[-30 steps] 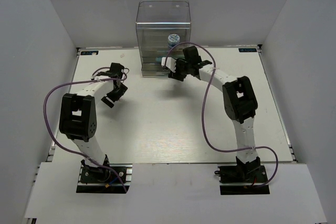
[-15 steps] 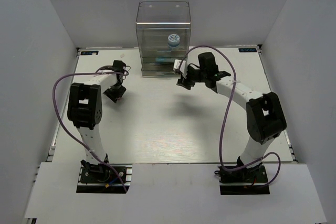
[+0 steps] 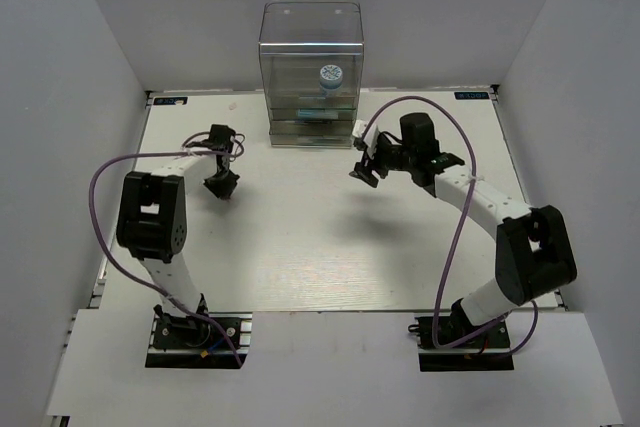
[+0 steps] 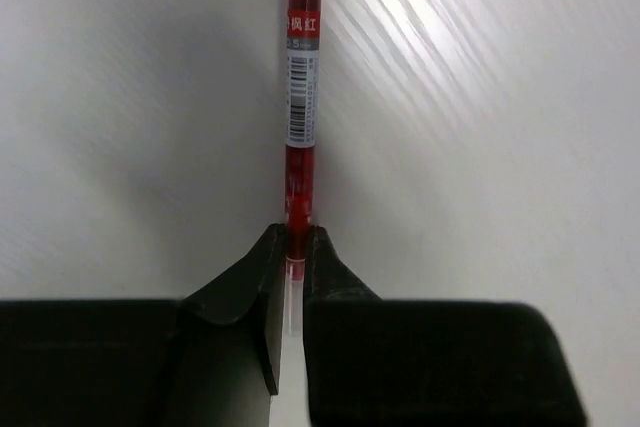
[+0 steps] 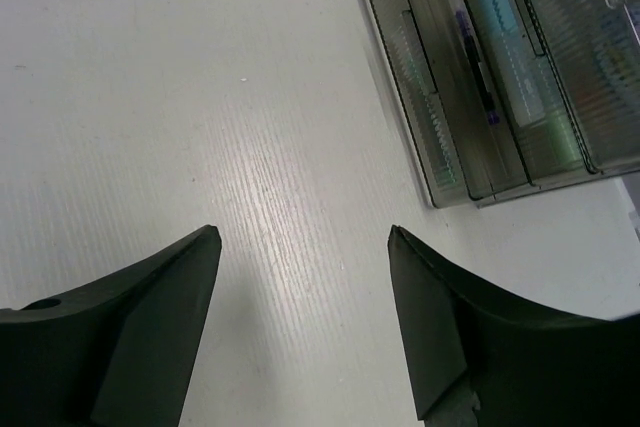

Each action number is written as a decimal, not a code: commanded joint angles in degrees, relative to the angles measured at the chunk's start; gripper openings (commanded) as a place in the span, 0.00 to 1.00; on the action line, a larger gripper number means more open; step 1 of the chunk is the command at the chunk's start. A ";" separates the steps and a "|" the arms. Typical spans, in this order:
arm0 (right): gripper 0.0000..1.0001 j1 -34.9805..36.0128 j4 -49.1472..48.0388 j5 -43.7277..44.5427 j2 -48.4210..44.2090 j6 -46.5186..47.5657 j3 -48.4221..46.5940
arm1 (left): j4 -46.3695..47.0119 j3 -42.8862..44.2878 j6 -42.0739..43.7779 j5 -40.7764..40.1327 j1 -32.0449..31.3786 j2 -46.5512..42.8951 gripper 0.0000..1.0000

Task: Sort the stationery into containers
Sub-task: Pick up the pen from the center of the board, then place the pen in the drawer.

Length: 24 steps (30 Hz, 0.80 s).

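Worktop (image 3: pixel 300 247): white, and in the top view we make out no loose stationery on it besides what the left arm has. Cabinet (image 3: pixel 310 42): clear, upright, at the far edge in the middle. Its bottom drawer looks pulled out. Through the ribbed fronts the right wrist view shows a thin dark pen (image 5: pixel 472 67) and a pale teal item (image 5: pixel 497 7) inside, but we cannot say which drawer each is in. Right hand (image 5: pixel 305 237): hangs near the cabinet's front right corner, not touching it, fingers wide apart, nothing between them. Left hand (image 4: pixel 296 239): low over the worktop, left of the cabinet and apart from it, fingers together and clamped on the near end of a red pen (image 4: pixel 301 97). Roll (image 3: pixel 330 74): blue-and-white, sits in the cabinet's upper part above the drawers, so we count it as sorted. The red pen points straight away from the left hand along the surface, barcode label facing up; we cannot tell whether it is off the worktop yet. Our read is that the task is mostly done, with several items already in the cabinet and the red pen the only piece we see outside it. What is left, we judge, is lifting it, carrying it to the cabinet and getting it into a compartment, and the bottom drawer is already open.
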State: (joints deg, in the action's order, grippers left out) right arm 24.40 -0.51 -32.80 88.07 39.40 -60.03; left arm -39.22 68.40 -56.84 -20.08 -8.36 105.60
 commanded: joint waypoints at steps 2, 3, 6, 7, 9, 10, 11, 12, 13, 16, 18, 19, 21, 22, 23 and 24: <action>0.74 -1.11 -1.95 0.28 -4.22 -2.48 2.28 | 17.17 -7.29 15.84 15.38 -1.13 -13.73 0.00; 0.74 -1.37 -1.95 0.19 -4.49 -2.57 2.72 | 20.99 -8.80 19.71 19.25 -1.13 -16.28 0.00; 0.74 -2.07 -1.95 -0.16 -5.45 -3.54 3.51 | 34.41 -14.16 34.13 40.38 -1.13 -23.85 0.00; 0.74 -2.25 -2.12 -0.51 -5.28 -4.06 3.60 | 36.91 -15.30 37.03 43.77 -1.13 -24.99 0.00; 0.74 -2.52 -2.12 -0.78 -6.07 -4.15 4.31 | 41.66 -17.16 44.16 51.59 -1.13 -25.71 0.00; 0.74 -2.78 -2.04 -1.04 -6.07 -4.33 4.48 | 41.68 -17.16 46.18 52.76 -1.13 -25.71 0.00; 0.74 -2.87 -2.04 -1.04 -6.42 -4.24 4.92 | 41.68 -15.51 50.03 54.95 -1.65 -24.58 0.00; 0.74 -2.87 -2.04 -1.13 -6.60 -4.15 5.01 | 41.16 -14.27 51.99 58.45 -1.66 -23.52 0.00; 0.74 -2.96 -1.95 -0.87 -6.60 -4.07 5.10 | 40.29 -12.78 54.18 60.31 -1.66 -22.21 0.00; 0.74 -3.04 -1.86 -0.87 -7.13 -3.72 5.36 | 35.82 -2.35 62.18 63.22 -2.80 -15.79 0.00; 0.74 -3.22 -1.95 -0.52 -7.39 -3.45 5.54 | 32.91 2.24 68.75 63.23 -3.50 -10.96 0.00; 0.74 -3.40 -1.95 -0.43 -8.09 -3.10 5.71 | 29.85 6.53 71.32 63.23 -4.20 -9.46 0.00; 0.74 -3.57 -2.12 0.27 -8.35 -3.01 6.41 | 27.19 10.50 77.90 61.39 -5.00 -5.52 0.00; 0.74 -3.57 -2.21 0.28 -9.05 -2.84 6.50 | 26.57 13.31 79.50 60.86 -5.70 -4.45 0.00; 0.74 -3.66 -2.30 0.62 -9.15 -2.92 6.85 | 25.96 14.47 81.25 60.86 -6.31 -3.48 0.00; 0.74 -3.92 -2.30 0.89 -9.32 -2.92 7.20 | 25.95 15.26 83.19 59.99 -6.32 -2.78 0.00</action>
State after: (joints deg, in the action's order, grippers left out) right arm 21.08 -1.19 -32.47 81.01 36.38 -53.78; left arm -9.52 79.66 14.87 38.50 -13.50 102.74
